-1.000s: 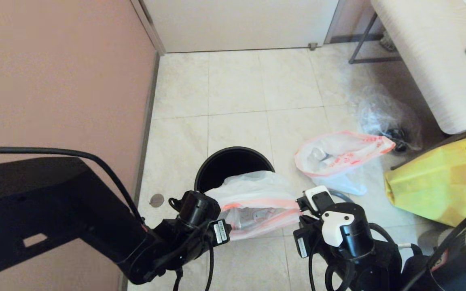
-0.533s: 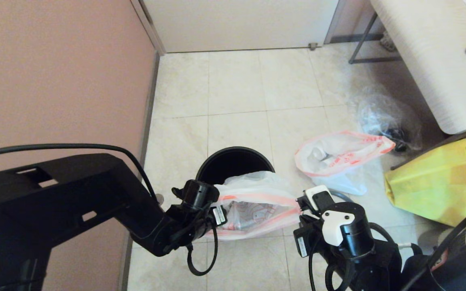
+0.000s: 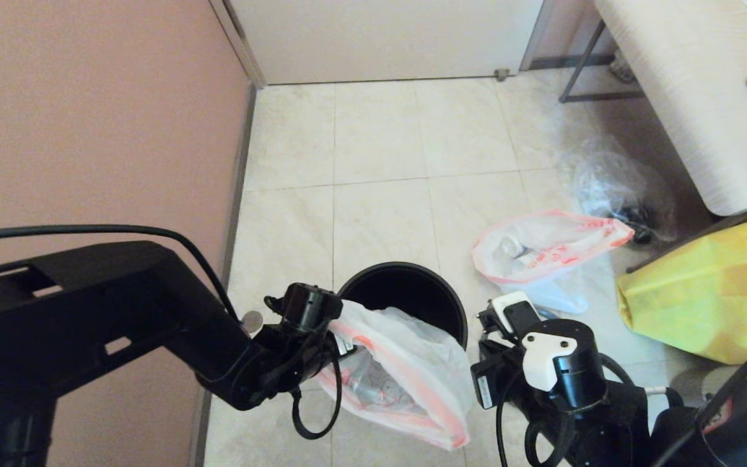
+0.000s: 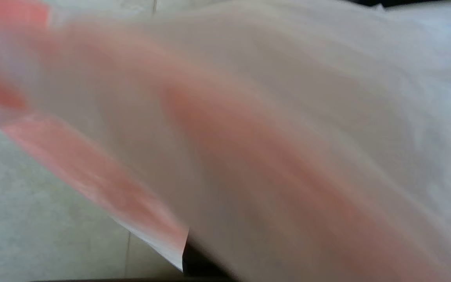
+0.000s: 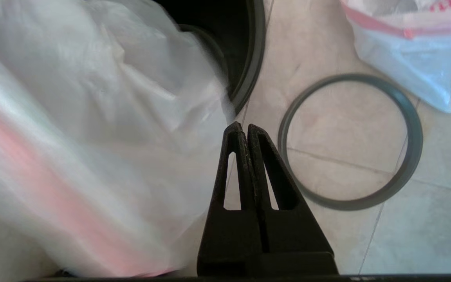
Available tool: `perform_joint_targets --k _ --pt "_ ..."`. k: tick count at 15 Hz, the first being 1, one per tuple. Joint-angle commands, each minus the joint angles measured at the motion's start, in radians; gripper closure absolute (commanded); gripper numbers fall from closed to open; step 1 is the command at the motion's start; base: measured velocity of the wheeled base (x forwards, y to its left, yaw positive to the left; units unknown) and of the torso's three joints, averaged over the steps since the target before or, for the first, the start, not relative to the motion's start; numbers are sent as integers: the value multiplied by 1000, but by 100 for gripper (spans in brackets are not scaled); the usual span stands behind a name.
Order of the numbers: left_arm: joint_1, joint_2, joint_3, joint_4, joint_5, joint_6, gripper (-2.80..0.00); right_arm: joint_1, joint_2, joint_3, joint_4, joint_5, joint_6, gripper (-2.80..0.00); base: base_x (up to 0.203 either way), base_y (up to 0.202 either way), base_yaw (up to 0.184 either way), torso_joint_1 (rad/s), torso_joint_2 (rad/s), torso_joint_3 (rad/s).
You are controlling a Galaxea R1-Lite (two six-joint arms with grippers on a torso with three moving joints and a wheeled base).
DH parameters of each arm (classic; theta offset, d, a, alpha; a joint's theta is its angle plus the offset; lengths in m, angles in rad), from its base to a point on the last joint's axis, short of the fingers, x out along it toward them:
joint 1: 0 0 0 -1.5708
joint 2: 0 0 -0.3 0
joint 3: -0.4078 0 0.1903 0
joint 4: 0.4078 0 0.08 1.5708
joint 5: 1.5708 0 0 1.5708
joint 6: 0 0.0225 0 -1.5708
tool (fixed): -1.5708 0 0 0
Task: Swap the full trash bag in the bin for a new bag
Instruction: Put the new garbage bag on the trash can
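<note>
The full bag (image 3: pixel 406 376) hangs half out of the bin (image 3: pixel 406 292), draped over its near rim toward the robot; bottles show through the plastic. The left gripper (image 3: pixel 338 337) sits at the bag's left edge; whether it grips I cannot tell. The right gripper (image 5: pixel 245 131) is pressed closed on nothing, just right of the bag. The rim ring (image 5: pixel 350 141) lies flat on the floor (image 3: pixel 380 162), right of the bin. A second bag (image 3: pixel 542 250) lies further right.

pale tiled floor (image 3: pixel 380 162) carries the bin (image 3: pixel 406 301), rim ring (image 5: pixel 350 141), yellow bag (image 3: pixel 704 295).
</note>
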Motion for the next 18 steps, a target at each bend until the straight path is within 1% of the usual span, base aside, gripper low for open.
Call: perform_joint_targets --k 1,3,5,6,8,9,11,13,15,17,18 --pt "16 -47 19 -21 0 -5 0 7 -4 -3 -5 -2 -1 0 0 0 0 0 0 0" --pt "54 -51 25 -26 -2 -7 0 7 -7 -18 -5 8 -4 0 0 0 0 0 0 0" --pt "73 -44 50 -31 -4 -12 0 14 -3 -32 -5 17 -24 0 0 0 0 0 0 0" --pt "86 -24 62 -51 -5 -12 0 38 2 -39 -5 29 -29 0 0 0 0 0 0 0" --pt "117 14 66 -126 -12 -7 0 81 34 -53 -3 40 -31 0 0 0 0 0 0 0" --pt "122 20 67 -141 -30 -6 0 98 58 -54 -3 46 -32 0 0 0 0 0 0 0" --pt "135 31 64 -144 -50 -6 0 126 105 -57 -3 52 -33 0 0 0 0 0 0 0" --pt "158 70 54 -185 -69 1 0 165 152 -58 -3 54 -32 0 0 0 0 0 0 0" --pt "163 79 54 -214 -78 22 0 194 184 -57 -5 55 -27 0 0 0 0 0 0 0" --pt "163 76 55 -215 -80 22 0 216 241 -81 -5 54 -28 0 0 0 0 0 0 0" --pt "163 76 57 -215 -80 22 0 239 267 -94 -5 53 -29 0 0 0 0 0 0 0"
